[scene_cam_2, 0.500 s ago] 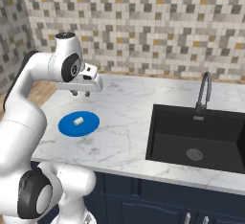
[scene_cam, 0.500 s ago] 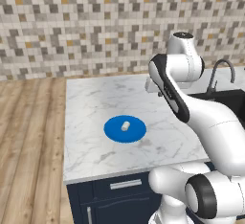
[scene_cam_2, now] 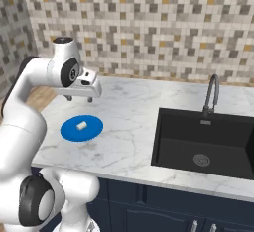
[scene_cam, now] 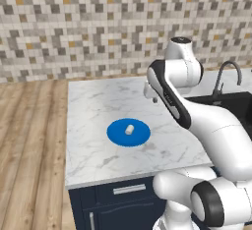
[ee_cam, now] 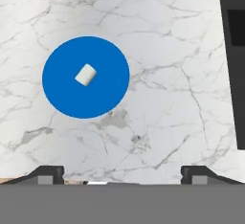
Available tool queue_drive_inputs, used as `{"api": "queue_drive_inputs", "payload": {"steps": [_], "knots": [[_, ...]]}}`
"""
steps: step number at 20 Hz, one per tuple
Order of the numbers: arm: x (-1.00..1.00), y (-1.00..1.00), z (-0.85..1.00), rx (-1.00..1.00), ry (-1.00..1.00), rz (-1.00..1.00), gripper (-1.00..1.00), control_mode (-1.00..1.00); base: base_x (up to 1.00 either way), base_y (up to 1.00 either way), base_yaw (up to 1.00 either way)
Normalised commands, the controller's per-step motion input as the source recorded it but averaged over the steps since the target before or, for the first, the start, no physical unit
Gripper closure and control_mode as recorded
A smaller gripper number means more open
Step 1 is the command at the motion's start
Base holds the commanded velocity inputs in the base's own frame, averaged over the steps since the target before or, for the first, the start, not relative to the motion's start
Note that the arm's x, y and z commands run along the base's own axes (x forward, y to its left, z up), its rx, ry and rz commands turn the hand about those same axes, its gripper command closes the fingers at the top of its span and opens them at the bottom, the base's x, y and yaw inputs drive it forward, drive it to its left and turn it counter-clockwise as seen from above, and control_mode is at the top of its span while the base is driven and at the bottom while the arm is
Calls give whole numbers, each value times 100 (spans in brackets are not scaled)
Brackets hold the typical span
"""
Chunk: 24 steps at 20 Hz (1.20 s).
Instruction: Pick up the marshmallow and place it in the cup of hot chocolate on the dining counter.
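Hovering high above the marble counter with jaws spread wide and empty, the gripper should centre over the marshmallow, lying on its side on the blue plate, before descending. Farther off, the right base view adds the sink and faucet.

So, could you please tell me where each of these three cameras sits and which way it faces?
Left base view: behind the arm's left, facing forward and down at the counter; arm rises lower right.
Right base view: behind its right, same counter plus sink and faucet; arm lower left, gripper open.
Hand view: looks straight down; finger tips at the bottom.
All share the marshmallow lying on the blue plate.
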Motion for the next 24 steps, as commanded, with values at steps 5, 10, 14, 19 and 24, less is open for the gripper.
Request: {"api": "queue_drive_inputs", "payload": {"steps": [5,10,14,19,24], "knots": [[17,17,-8,0,3,-11,-100,-100,0,0,0],[39,17,0,2,18,-18,-100,-100,0,0,0],[33,21,-4,0,18,-20,-100,-100,0,0,0],[27,10,-13,1,9,-15,-100,-100,0,0,0],[11,0,-23,5,0,-8,-100,-100,0,0,0]]}}
